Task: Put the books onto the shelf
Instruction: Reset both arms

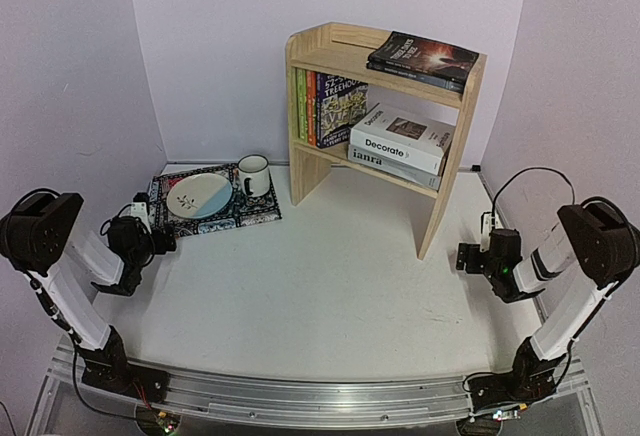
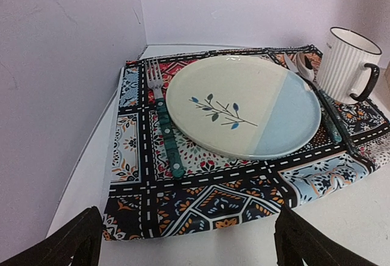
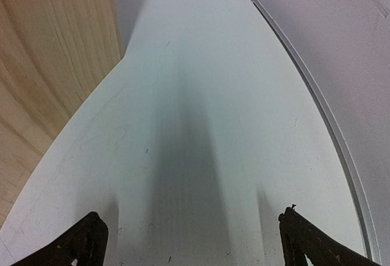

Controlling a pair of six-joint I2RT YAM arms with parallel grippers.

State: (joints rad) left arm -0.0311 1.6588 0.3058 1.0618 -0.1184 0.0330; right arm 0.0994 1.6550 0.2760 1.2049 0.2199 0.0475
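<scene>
The pale pine shelf (image 1: 446, 166) stands at the back of the table. Two dark books (image 1: 422, 60) lie flat on its top board. On the lower board, several paperbacks (image 1: 328, 108) stand upright at the left, and the thick "Decorate" book (image 1: 400, 139) lies on a grey one (image 1: 392, 165) at the right. My left gripper (image 1: 158, 236) (image 2: 189, 241) hangs open and empty at the near left corner of the mat. The right gripper (image 1: 466, 256) (image 3: 192, 238) is open and empty low over bare table, just right of the shelf's side panel (image 3: 55, 64).
A patterned mat (image 1: 262, 214) (image 2: 201, 199) lies left of the shelf, carrying a plate (image 1: 198, 196) (image 2: 244, 104), a white mug (image 1: 253, 174) (image 2: 347, 64), a green-handled fork (image 2: 166, 132) and a spoon (image 2: 304, 71). Purple walls close in on both sides and the back.
</scene>
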